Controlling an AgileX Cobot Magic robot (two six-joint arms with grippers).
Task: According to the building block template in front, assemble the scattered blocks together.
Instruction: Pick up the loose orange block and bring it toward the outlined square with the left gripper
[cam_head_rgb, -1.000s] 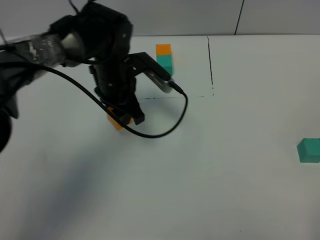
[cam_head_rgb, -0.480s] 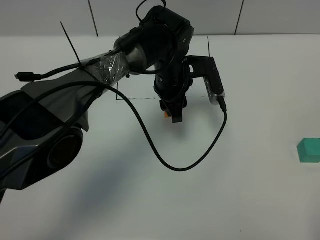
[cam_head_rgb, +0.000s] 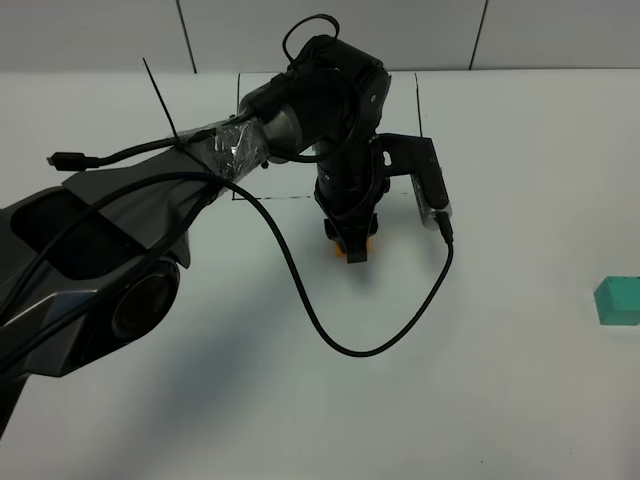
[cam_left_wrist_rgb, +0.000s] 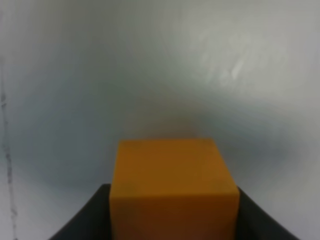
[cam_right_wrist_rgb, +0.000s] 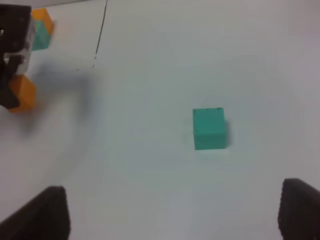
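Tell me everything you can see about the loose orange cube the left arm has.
The orange cube is a plain, matte, sharp-edged block of one colour. The left hand is shut on it, a dark finger at each side, so only its edges show in the high view. It sits level, just on the near side of the dashed black line. Whether it touches the white table I cannot tell.

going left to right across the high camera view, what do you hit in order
left arm → left gripper shut on the orange cube → teal cube alone by the right edge. The template doesn't show in this view, so it's left out.
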